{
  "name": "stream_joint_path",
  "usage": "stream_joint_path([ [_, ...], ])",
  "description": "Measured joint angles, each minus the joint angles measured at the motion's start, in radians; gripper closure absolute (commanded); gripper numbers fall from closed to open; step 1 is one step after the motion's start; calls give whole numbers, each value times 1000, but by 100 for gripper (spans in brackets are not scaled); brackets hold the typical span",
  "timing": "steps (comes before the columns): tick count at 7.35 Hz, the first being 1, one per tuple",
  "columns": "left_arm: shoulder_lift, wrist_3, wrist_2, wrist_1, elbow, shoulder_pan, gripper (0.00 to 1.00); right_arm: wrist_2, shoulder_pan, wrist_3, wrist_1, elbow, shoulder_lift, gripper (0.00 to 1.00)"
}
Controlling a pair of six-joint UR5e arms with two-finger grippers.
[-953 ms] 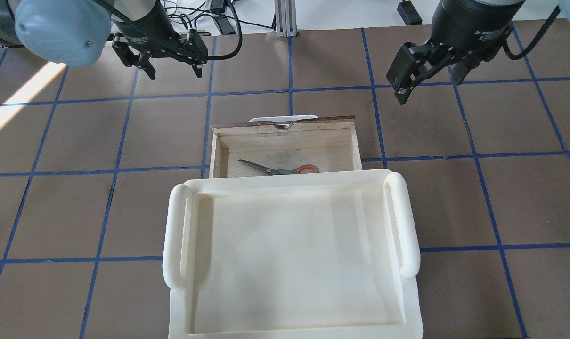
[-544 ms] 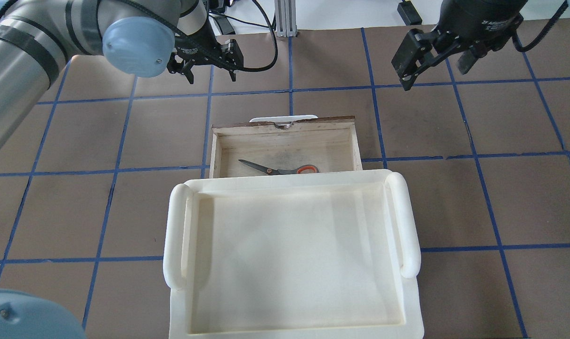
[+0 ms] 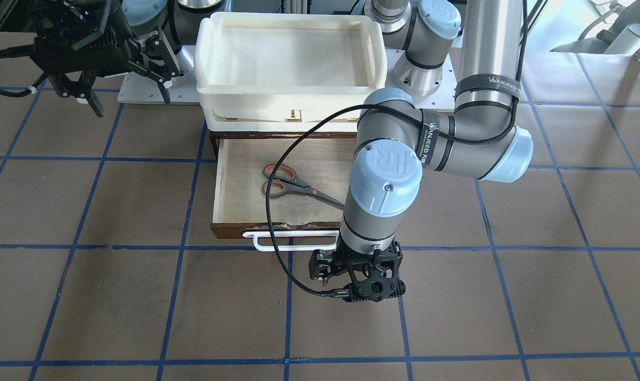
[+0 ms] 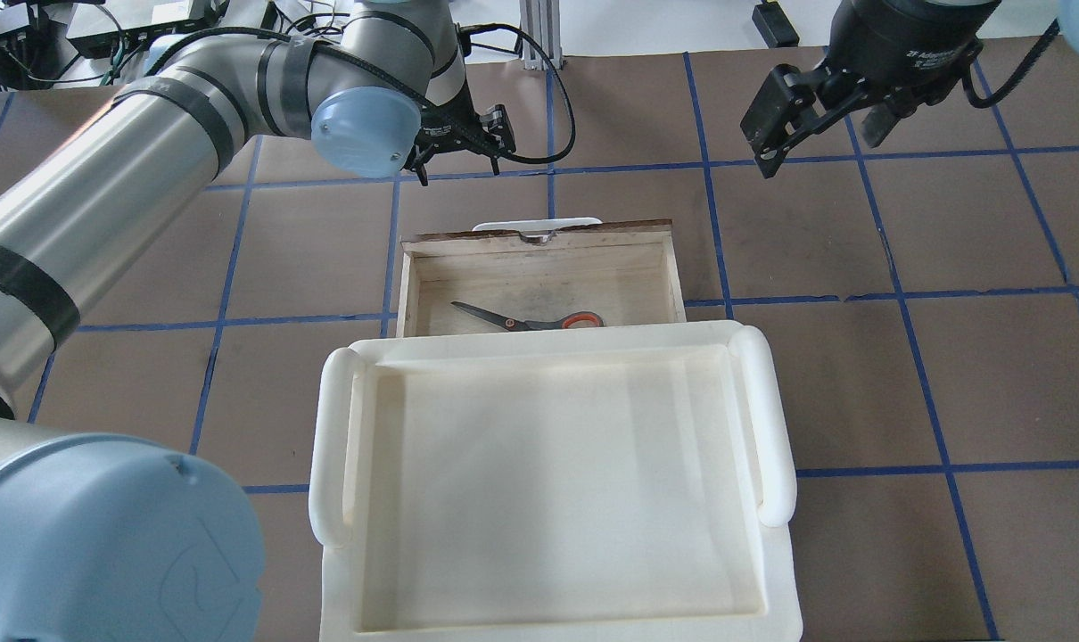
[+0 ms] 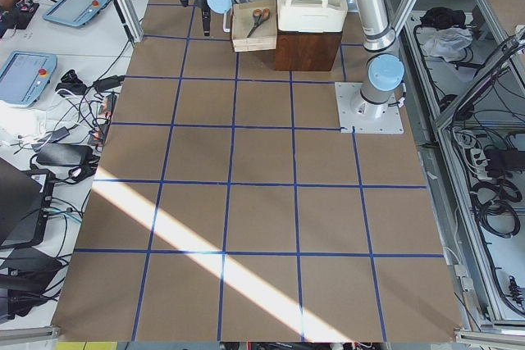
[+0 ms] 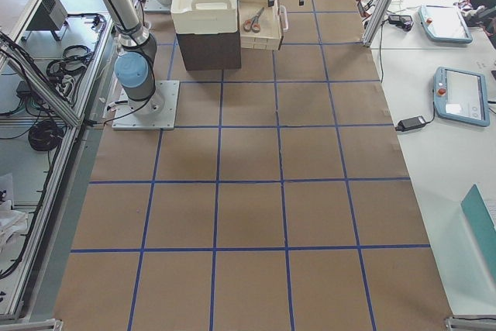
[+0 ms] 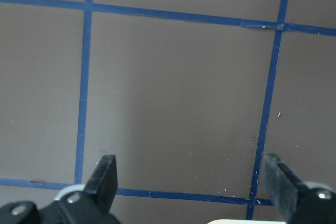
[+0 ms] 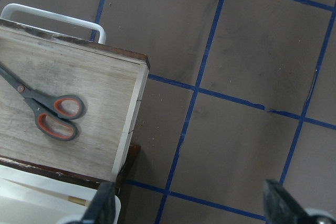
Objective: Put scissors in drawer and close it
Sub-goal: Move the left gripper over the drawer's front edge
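The scissors [image 4: 531, 319] lie flat on the pale floor of the open drawer [image 4: 539, 267], orange loops to the right; they also show in the front view [image 3: 293, 185] and the right wrist view [image 8: 44, 111]. The drawer's white loop handle [image 4: 537, 223] sticks out at the far side. My left gripper [image 4: 459, 165] is open and empty. It points down at bare table just beyond the handle [image 3: 293, 246], to its left in the overhead view; its wrist view shows its fingers [image 7: 105, 174] spread wide. My right gripper [image 4: 816, 138] is open and empty, high at the far right of the drawer.
A white plastic tray [image 4: 771, 419] sits on top of the dark brown cabinet [image 6: 209, 48] that holds the drawer. A black cable [image 3: 270, 211] from the left wrist loops over the drawer. The brown table carries a blue tape grid.
My left arm has swung right and reached out, bringing its gripper to just beyond the drawer handle. The right gripper has shifted slightly. Scissors and drawer have not moved.
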Motion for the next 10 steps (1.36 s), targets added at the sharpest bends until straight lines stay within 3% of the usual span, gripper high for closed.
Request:
stream_joint_path([
  [4,-51,-33,-11,-42,-1,-16,0,-39,-2,11,1,39,17,0],
  [10,-29,-38,-30,-195,2,-27,0,-40,-2,13,-1,46,18,0],
])
